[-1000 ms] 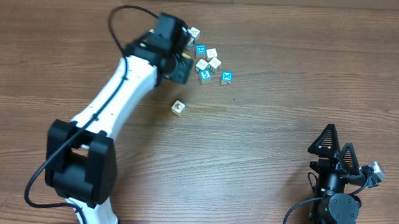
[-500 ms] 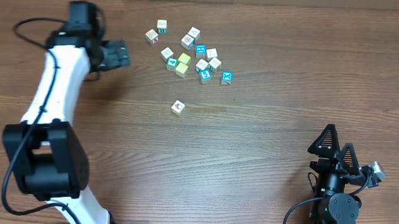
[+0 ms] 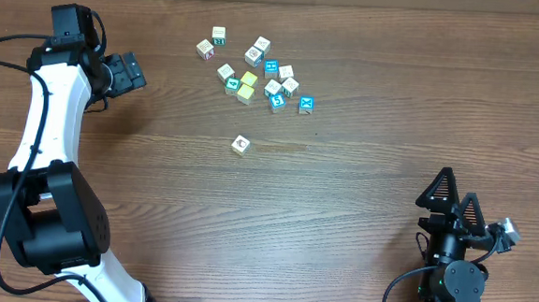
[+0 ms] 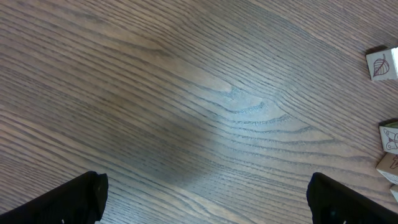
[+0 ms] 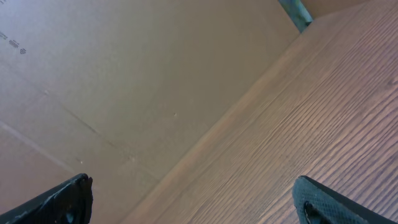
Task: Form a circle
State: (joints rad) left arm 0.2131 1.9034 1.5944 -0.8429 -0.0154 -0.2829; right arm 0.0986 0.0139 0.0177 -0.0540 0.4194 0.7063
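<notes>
No legible text — cubes (image 3: 249, 79) too small

In the left wrist view the bottom edge cuts the left fingers (image 4: 62, 202) down to two dark corners, and the right edge crops a few cubes (image 4: 382, 65). The right fingers (image 5: 56, 202) show likewise only as dark corners, with a teal strip (image 5: 295, 12) cut off at the top. From overhead the cubes' prints are too small to read.
</notes>
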